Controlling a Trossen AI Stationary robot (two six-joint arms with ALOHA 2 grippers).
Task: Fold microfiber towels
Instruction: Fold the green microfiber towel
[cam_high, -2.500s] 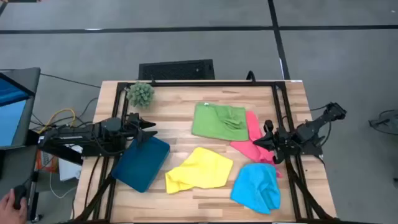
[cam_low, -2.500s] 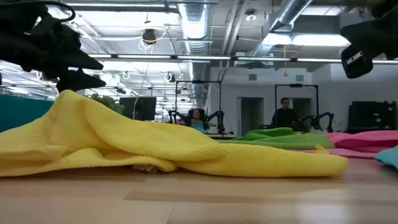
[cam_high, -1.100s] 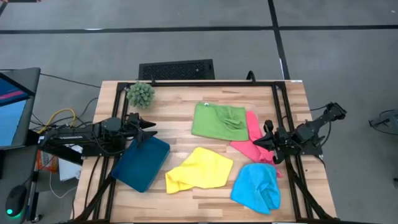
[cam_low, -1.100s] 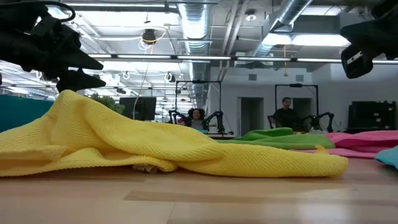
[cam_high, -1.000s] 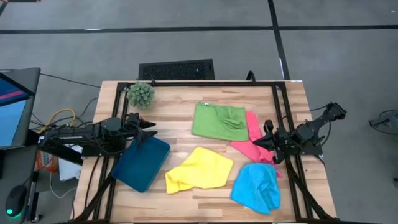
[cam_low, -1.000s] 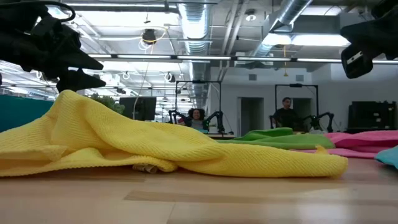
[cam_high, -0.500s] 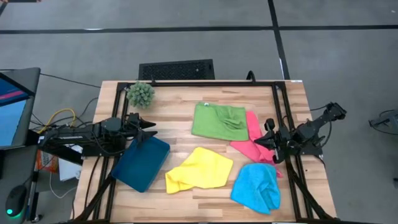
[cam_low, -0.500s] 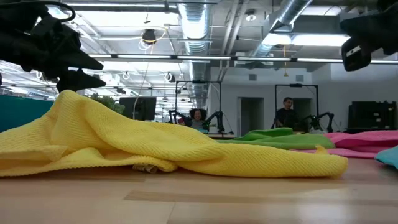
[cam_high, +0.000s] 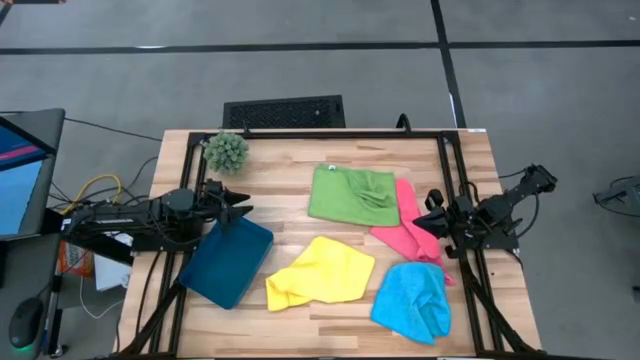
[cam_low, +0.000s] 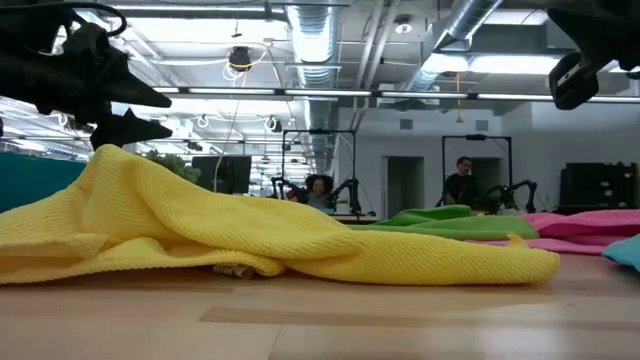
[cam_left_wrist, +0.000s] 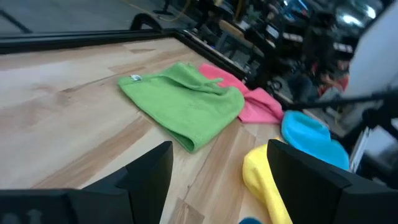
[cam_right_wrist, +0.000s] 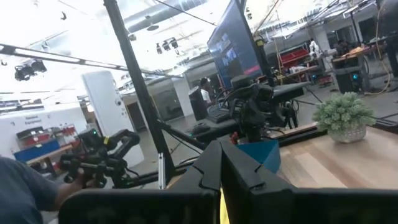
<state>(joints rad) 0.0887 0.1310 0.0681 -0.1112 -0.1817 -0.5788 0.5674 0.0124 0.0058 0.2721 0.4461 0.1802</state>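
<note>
Four microfiber towels lie crumpled on the wooden table: green (cam_high: 352, 195) at the far middle, pink (cam_high: 405, 228) partly under its right edge, yellow (cam_high: 320, 272) near the middle, light blue (cam_high: 413, 302) at the near right. My left gripper (cam_high: 245, 207) hovers open at the table's left side above the far corner of a teal tray, pointing toward the towels; the left wrist view shows green (cam_left_wrist: 186, 102) ahead of it. My right gripper (cam_high: 420, 222) is shut, raised at the right edge over the pink towel. Neither gripper touches a towel.
A dark teal tray (cam_high: 227, 262) lies at the near left. A spiky green plant ball (cam_high: 227, 151) stands at the far left corner. Black frame rails (cam_high: 460, 190) run along the table's edges. Bare wood lies between tray and green towel. People show in the room behind.
My right gripper has tipped its fingers upward while staying over the pink towel, still shut. My left gripper has barely moved. The towels have not moved.
</note>
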